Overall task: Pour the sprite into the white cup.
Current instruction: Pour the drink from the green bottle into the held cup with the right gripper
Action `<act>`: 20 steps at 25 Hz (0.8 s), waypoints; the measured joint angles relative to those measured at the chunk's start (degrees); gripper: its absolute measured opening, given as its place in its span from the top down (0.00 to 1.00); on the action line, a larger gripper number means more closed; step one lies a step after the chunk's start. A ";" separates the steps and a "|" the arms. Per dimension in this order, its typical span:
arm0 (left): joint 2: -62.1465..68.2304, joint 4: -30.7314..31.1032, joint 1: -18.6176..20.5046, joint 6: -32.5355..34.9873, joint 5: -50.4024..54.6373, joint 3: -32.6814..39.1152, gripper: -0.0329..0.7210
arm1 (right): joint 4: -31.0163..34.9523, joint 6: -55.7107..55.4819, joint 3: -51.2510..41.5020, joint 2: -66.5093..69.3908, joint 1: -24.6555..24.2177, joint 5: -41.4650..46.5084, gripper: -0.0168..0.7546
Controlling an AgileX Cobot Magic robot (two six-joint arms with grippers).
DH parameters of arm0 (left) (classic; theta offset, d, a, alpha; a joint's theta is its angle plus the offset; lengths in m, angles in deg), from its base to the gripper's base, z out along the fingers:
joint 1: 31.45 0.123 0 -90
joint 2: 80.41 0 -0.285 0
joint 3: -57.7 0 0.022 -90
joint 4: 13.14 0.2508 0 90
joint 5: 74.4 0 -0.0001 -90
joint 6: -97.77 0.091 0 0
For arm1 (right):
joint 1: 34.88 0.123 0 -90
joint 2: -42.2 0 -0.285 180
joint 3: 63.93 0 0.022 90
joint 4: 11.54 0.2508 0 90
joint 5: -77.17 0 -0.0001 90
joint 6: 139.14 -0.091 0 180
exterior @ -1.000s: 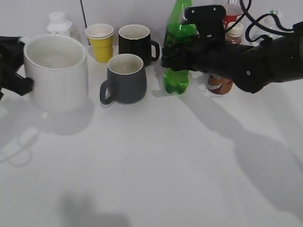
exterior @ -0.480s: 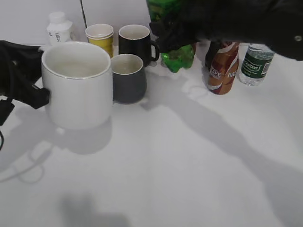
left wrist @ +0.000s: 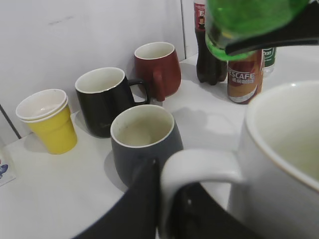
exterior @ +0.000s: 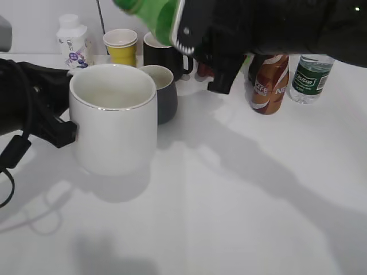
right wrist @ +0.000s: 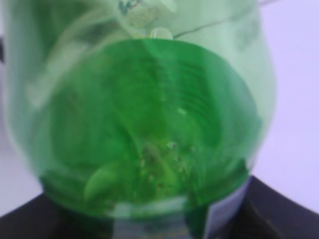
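The white cup (exterior: 114,123) is a big mug at the left of the exterior view. My left gripper (exterior: 60,133) is shut on its handle (left wrist: 199,167), one finger through the loop. The cup's inside looks empty (left wrist: 294,134). My right gripper (exterior: 198,34) is shut on the sprite (exterior: 150,16), a bright-green bottle lifted off the table and tilted, its top end pointing left at the top edge, above and behind the cup. The bottle fills the right wrist view (right wrist: 144,124) and shows at the top of the left wrist view (left wrist: 249,25).
Behind the white cup stand a grey mug (exterior: 163,91), a black mug (exterior: 166,54), a yellow cup (exterior: 121,46), a small white bottle (exterior: 71,37) and a dark red mug (left wrist: 158,67). At the right are a brown Nescafe bottle (exterior: 268,86) and a water bottle (exterior: 307,77).
The sprite was lifted off the table and tilted leftward, up to the top of the view. My left gripper moved the white cup right and toward the front.
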 joint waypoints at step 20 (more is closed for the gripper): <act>0.00 0.39 -0.06 0.00 0.40 0.00 0.90 | -1.60 33.91 0.00 0.00 0.01 -4.35 0.45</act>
